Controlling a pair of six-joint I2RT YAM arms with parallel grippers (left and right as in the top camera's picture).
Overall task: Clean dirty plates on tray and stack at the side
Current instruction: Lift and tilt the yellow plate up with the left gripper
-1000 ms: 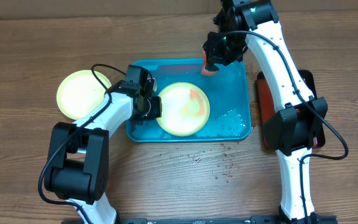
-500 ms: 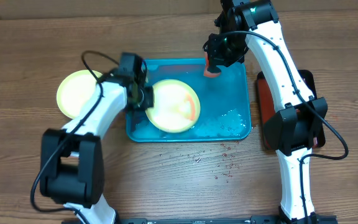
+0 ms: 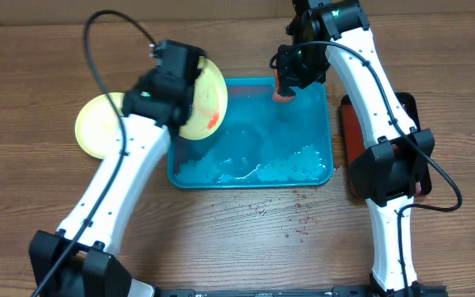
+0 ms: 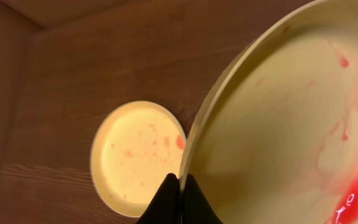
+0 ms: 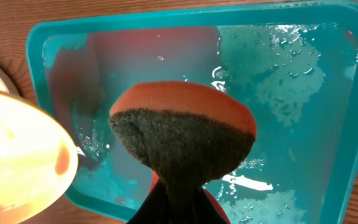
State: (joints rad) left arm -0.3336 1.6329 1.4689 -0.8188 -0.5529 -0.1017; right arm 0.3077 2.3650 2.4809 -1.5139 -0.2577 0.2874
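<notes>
My left gripper (image 3: 190, 89) is shut on the rim of a pale yellow-green plate (image 3: 207, 97) with a red sauce smear, holding it tilted on edge above the left end of the turquoise tray (image 3: 320, 107). The plate fills the right of the left wrist view (image 4: 291, 112), pinched between the fingers (image 4: 180, 186). Another pale plate (image 3: 97, 125) lies flat on the table left of the tray, also in the left wrist view (image 4: 135, 152). My right gripper (image 3: 283, 87) is shut on an orange sponge with a dark scouring face (image 5: 182, 140) above the tray's far edge (image 5: 123, 28). Shallow water lies in the tray.
A dark red, black-rimmed tray (image 3: 351, 132) sits right of the turquoise tray, partly under the right arm. Water drops and red specks (image 3: 291, 214) dot the table in front of the tray.
My left gripper has lifted the yellow-green plate out of the tray and tilted it up on edge, moving up and left. The right gripper with the sponge has barely moved.
</notes>
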